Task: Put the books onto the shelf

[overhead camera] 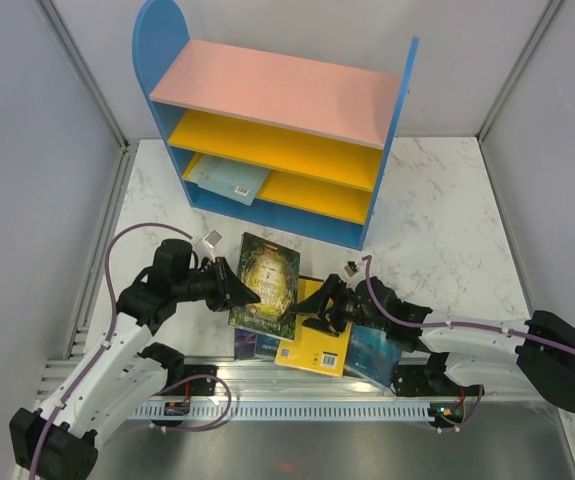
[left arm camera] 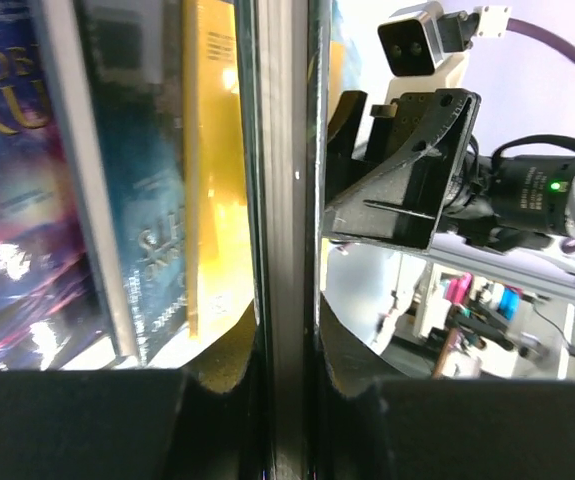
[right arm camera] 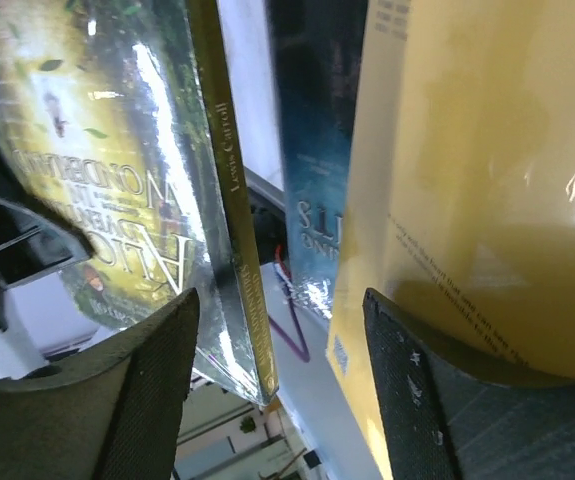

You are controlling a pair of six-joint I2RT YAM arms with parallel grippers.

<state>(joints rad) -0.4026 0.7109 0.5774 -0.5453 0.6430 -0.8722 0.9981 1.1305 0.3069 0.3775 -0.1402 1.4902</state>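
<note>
Books (overhead camera: 307,352) were counted at six from above, all thin, glossy, flat-spined paperbacks. One light blue book (overhead camera: 225,178) was noted lying flat on the lower inner board of the shelf (overhead camera: 392,130). The shelf was recorded as smooth painted board, with blue side panels, one seen with a rounded top, a pink top board and two yellow-orange inner shelves. It stood at the far side of a white marble-patterned table (overhead camera: 447,230).

The other five books were seen overlapping near the arm bases: a dark green illustrated book (overhead camera: 265,283), a yellow book (overhead camera: 317,345), two teal books (overhead camera: 372,357) and a purple-toned book (overhead camera: 247,345) mostly hidden underneath.

The left gripper (overhead camera: 239,290) was reached in low from the left, with its padded jaws clamped on the edge of the dark green illustrated book. The right gripper (overhead camera: 314,312) was stretched in from the right, just beside that book and over the yellow book. Its jaws were spread apart and nothing was gripped.
</note>
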